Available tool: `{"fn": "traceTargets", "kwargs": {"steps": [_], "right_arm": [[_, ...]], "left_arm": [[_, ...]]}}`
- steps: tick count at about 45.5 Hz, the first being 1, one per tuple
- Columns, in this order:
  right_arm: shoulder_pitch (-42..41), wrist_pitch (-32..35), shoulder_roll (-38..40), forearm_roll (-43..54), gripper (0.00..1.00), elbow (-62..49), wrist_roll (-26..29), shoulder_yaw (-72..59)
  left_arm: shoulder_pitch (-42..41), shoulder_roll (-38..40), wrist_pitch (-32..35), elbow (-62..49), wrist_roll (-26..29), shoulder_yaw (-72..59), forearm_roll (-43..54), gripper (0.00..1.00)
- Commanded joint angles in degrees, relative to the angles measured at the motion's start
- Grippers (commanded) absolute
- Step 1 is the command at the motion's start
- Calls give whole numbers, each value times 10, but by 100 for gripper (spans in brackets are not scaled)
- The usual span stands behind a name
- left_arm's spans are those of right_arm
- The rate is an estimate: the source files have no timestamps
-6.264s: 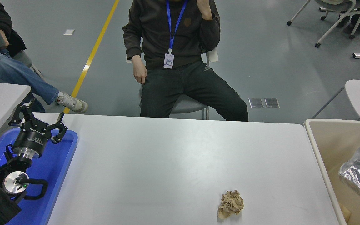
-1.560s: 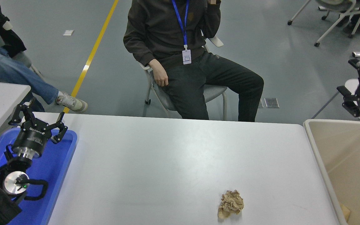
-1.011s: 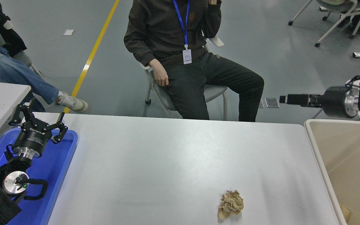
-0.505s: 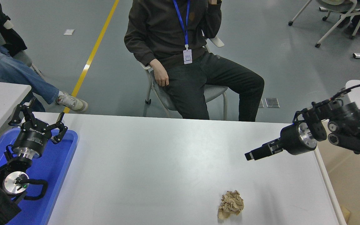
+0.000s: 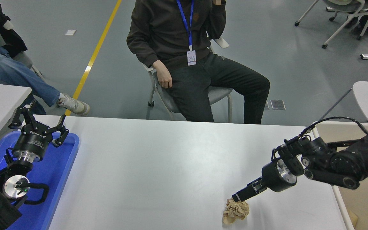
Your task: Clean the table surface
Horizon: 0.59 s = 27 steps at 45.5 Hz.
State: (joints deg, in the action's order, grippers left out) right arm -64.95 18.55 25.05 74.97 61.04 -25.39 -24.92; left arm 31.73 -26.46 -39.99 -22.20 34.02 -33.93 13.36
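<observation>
- Nearest me, the crumpled brown paper wad lies on the desk surface, near edge, right of centre. It is the only litter I see on the desk.
- My right pincer reaches in from the right with its tip at the wad's top far edge; how far apart the fingers are, I cannot tell for sure from this angle.
- To do this step well, I judge I should have the fingers spread to straddle the wad, come down squarely, and close gently, since crumpled paper gives and can slip out.
- The beige bin stands just beside the desk's right end, the likely drop spot.
- My left pincer is parked wide apart over the blue tray at the left.
- Beyond the far edge, a person sits on a chair on grey floor with a yellow line.
</observation>
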Motion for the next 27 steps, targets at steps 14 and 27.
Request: {"fn": "traceTargets", "kwargs": {"steps": [14, 27], "right_arm": [[57, -55, -11, -7, 98, -22, 0, 0], [80, -82, -12, -8, 98, -28, -1, 0]], "left_arm": [[0, 0, 0, 0, 0, 0, 0, 100], [0, 0, 0, 0, 0, 0, 0, 100]]}}
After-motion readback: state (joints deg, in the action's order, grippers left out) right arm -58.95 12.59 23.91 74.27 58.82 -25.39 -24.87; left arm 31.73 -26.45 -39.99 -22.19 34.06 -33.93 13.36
